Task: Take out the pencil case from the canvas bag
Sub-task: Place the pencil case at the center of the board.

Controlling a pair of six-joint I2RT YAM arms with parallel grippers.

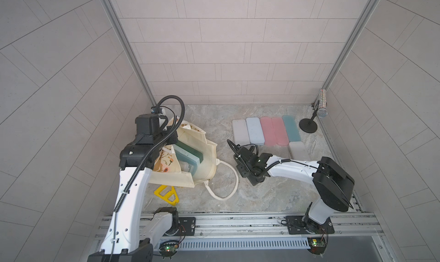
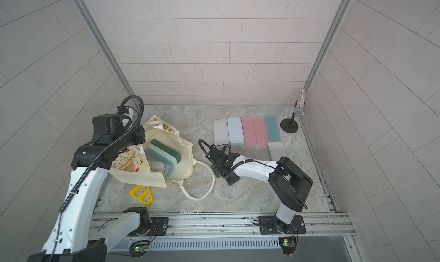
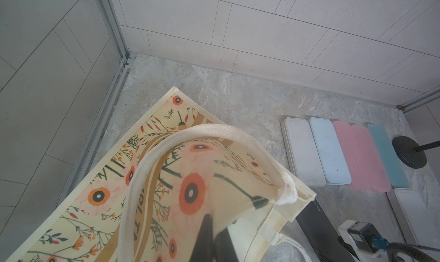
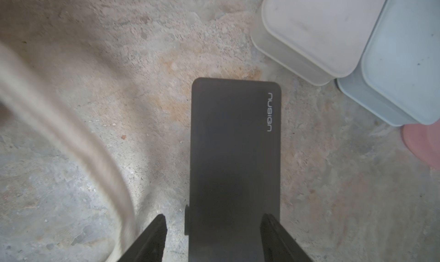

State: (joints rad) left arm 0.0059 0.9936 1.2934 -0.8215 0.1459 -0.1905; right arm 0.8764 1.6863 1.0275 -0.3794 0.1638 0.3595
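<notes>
Colours: canvas bag point(image 1: 206, 159) cream, orange flowers with dark centres, tan bands; rope handle point(image 1: 234, 180) white; cases in the bag point(image 1: 188, 147) dark green, teal; black case point(image 4: 234, 165), pale lettering; far row, left to right: grey-white case point(image 1: 240, 132), pale blue case point(image 1: 255, 131), pink cases point(image 1: 267, 131), teal case point(image 1: 291, 127); bench point(image 1: 273, 191) grey marbled, tan veins; yellow piece point(image 1: 166, 195) near left.

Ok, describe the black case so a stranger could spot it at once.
Start at the canvas bag, left on the table; beside it is the right gripper. Under its open jaws lies the black case. It alone is black, with pale lettering; the row of cases is white, blue, pink, teal.
</notes>
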